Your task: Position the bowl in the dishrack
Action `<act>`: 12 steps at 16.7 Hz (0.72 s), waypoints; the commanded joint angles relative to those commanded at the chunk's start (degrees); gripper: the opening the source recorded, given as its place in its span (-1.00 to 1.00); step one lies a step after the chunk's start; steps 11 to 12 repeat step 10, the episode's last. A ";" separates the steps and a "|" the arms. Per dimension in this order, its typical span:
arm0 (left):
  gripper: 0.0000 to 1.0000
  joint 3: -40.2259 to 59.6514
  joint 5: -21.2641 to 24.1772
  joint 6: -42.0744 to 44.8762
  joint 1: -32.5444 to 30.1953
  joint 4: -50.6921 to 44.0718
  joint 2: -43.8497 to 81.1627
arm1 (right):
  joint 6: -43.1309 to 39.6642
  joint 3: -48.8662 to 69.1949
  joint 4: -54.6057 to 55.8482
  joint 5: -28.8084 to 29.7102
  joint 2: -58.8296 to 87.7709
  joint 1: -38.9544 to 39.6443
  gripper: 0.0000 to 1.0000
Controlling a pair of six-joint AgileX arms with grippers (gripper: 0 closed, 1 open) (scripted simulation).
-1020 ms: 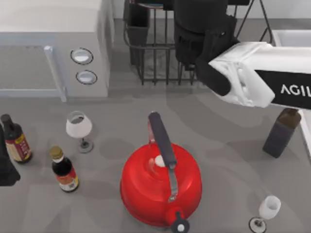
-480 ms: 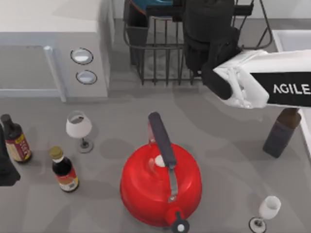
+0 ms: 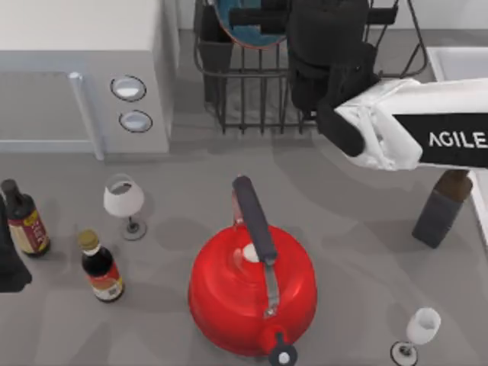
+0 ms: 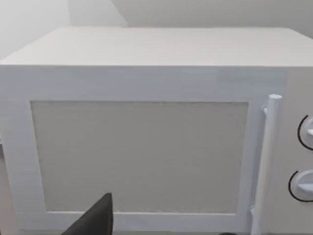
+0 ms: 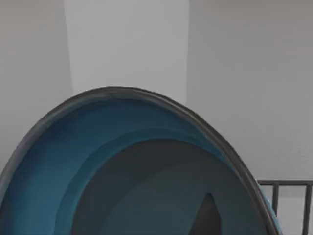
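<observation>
A red kettle point(image 3: 253, 293) stands near the table's front edge, centre. A wine glass point(image 3: 416, 332) sits at the front right corner; a second glass point(image 3: 124, 200) and two sauce bottles point(image 3: 99, 267) point(image 3: 24, 219) occupy the front left area. The left arm point(image 3: 9, 263) is parked at the left edge. A dark bottle point(image 3: 441, 210) stands near the right edge. A microwave point(image 3: 84, 76) fills the back left corner. At the back edge, the right gripper point(image 3: 259, 17) reaches over the dishrack point(image 3: 252, 99), open at the bowl point(image 3: 248, 27), which is tilted on edge above the rack's bars.
</observation>
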 joint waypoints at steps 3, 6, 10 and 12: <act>1.00 0.00 0.00 0.00 0.00 0.00 0.00 | 0.00 0.00 0.00 0.00 0.00 0.00 0.81; 1.00 0.00 0.00 0.00 0.00 0.00 0.00 | 0.00 0.00 0.00 0.00 0.00 0.00 1.00; 1.00 0.00 0.00 0.00 0.00 0.00 0.00 | 0.00 0.00 0.00 0.00 0.00 0.00 1.00; 1.00 0.00 0.00 0.00 0.00 0.00 0.00 | 0.00 0.00 0.00 0.00 0.00 0.00 1.00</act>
